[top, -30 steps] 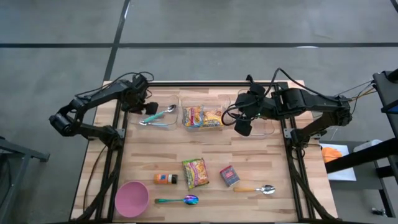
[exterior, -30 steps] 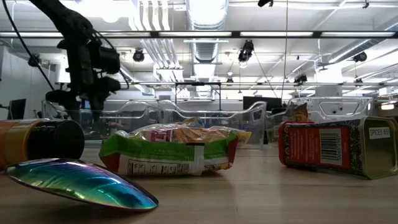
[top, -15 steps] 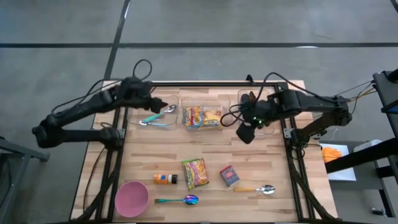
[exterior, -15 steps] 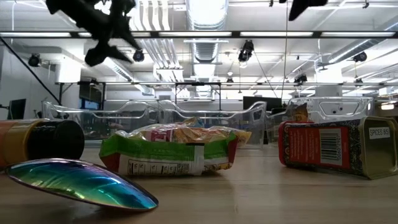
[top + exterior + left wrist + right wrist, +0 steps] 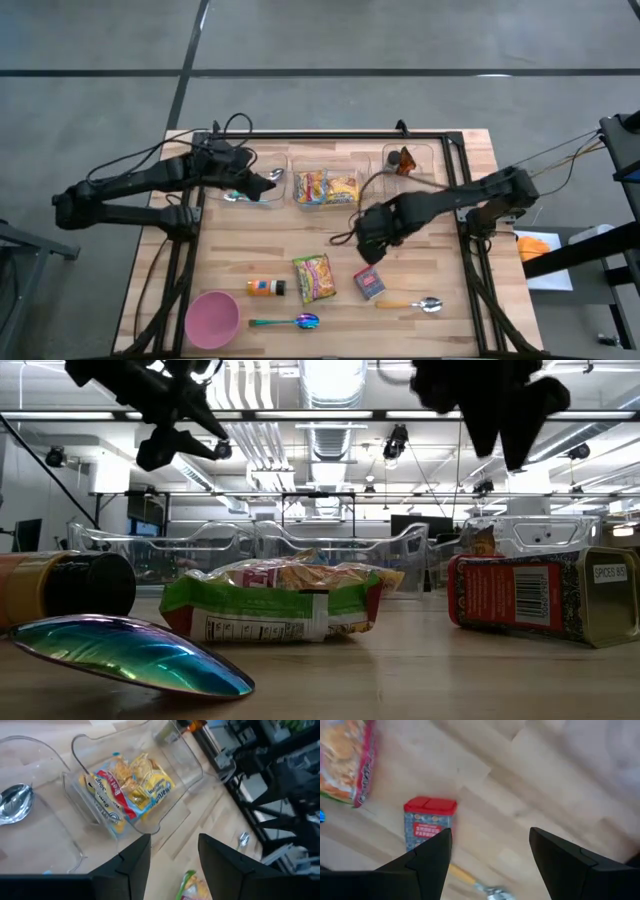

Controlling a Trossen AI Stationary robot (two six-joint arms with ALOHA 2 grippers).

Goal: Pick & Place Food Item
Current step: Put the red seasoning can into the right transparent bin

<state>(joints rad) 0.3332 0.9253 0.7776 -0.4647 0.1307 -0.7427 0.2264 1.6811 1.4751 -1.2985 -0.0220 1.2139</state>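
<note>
Lettering reading "SPICES" marks the red tin (image 5: 545, 596) just below my empty, parted right gripper (image 5: 368, 243); noodle packet (image 5: 314, 277) beside it, label unreadable. My left gripper (image 5: 243, 182), also parted, hovers over a clear bin (image 5: 255, 186).

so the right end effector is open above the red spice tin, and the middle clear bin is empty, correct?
Not quite. The middle clear bin is not empty: it holds snack packets, as the high and left wrist views show. The rest stands: the right end effector is open above the red spice tin.
</note>
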